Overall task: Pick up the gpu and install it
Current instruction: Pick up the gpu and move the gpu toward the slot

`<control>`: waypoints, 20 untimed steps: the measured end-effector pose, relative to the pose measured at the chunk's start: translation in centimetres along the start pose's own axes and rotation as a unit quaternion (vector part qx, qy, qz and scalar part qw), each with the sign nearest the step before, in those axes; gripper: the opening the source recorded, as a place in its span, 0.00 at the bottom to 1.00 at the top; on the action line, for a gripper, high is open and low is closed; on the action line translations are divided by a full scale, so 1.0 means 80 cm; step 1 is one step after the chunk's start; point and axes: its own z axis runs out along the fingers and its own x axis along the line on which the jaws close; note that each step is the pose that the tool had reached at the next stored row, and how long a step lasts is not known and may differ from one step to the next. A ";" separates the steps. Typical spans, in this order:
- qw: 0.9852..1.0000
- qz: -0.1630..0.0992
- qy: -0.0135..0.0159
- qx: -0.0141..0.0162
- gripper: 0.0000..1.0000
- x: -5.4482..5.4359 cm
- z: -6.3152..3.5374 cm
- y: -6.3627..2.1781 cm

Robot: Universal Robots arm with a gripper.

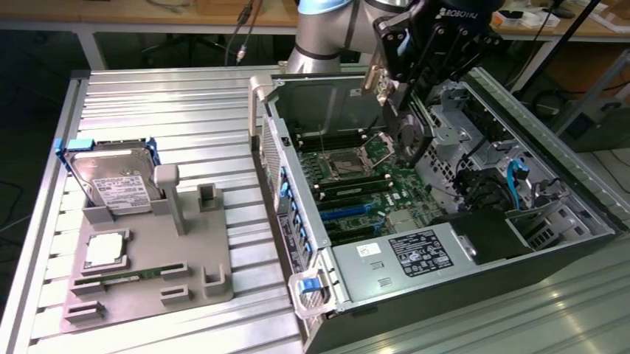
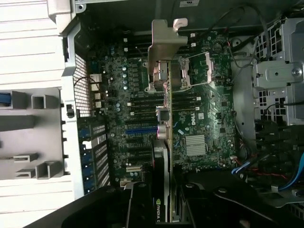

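Exterior view's left: grey holder (image 1: 197, 284) on the ribbed table (image 1: 167, 110). It keeps loose parts in fixed spots, probably so each can be gripped cleanly. Hard drive (image 1: 111, 184) stands upright in its cradle at the far end. CPU (image 1: 103, 251) lies flat in front of it. Memory stick (image 1: 133, 275) lies in a slot nearer the front edge. Nothing touches them.

Middle: open case (image 1: 295, 287), side panel off, lying so the motherboard (image 1: 359, 184) faces up, which gives straight access from above. Blue slot (image 1: 344, 212) sits among black ones on the board.

Toward the exterior view's right, over the case: gripper (image 1: 396, 85) clamped on the gpu (image 1: 408, 136), jaws narrow. The card hangs on edge with the fan face showing, above the board and apart from it, seated in no slot. The edge-on hold looks chosen to keep the connector edge toward the board.

Wrist view agrees. The gpu (image 2: 164, 142) reads as a thin line coming out from between the fingers (image 2: 140, 206), one on each flat face. The silver bracket (image 2: 164, 47) is at the end farthest from them. The card runs crosswise to the blue slot (image 2: 140, 129), so it isn't lined up with it.

My read: pickup done, install not.
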 end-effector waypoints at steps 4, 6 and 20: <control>1.000 0.000 0.000 0.000 0.27 -0.012 0.000 0.001; 1.000 0.000 0.000 0.000 0.27 -0.021 0.000 0.002; 1.000 0.000 0.000 0.000 0.27 -0.049 0.001 0.004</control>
